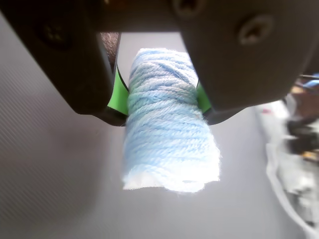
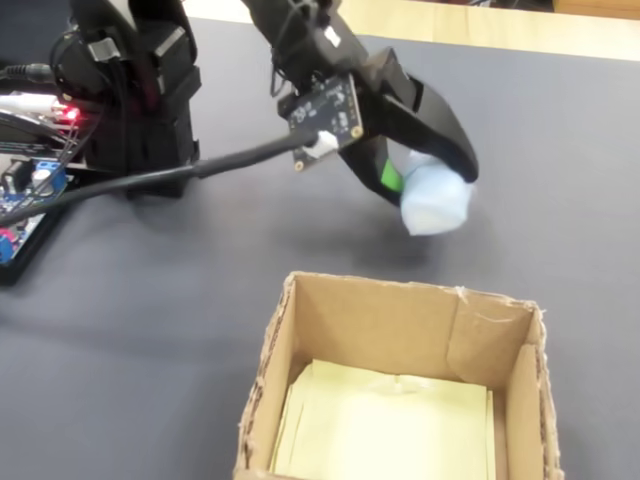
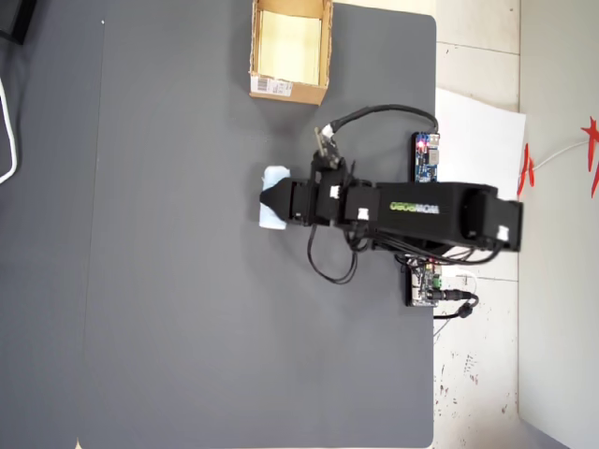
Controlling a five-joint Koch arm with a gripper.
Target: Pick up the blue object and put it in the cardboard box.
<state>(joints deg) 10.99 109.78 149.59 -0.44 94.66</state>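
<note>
The blue object is a pale blue yarn-wrapped cylinder with whitish ends. My gripper is shut on it, green pads pressing both sides, and its lower end sticks out below the jaws. In the fixed view the blue object hangs in my gripper above the dark mat, behind the cardboard box. From overhead the blue object shows at my gripper's tip, well below the cardboard box, which stands open at the mat's top edge with a pale yellow inside.
The dark grey mat covers the table. The arm's base with circuit boards and cables sits at the mat's right edge overhead. A black cable runs from the wrist camera. White paper lies right of the mat.
</note>
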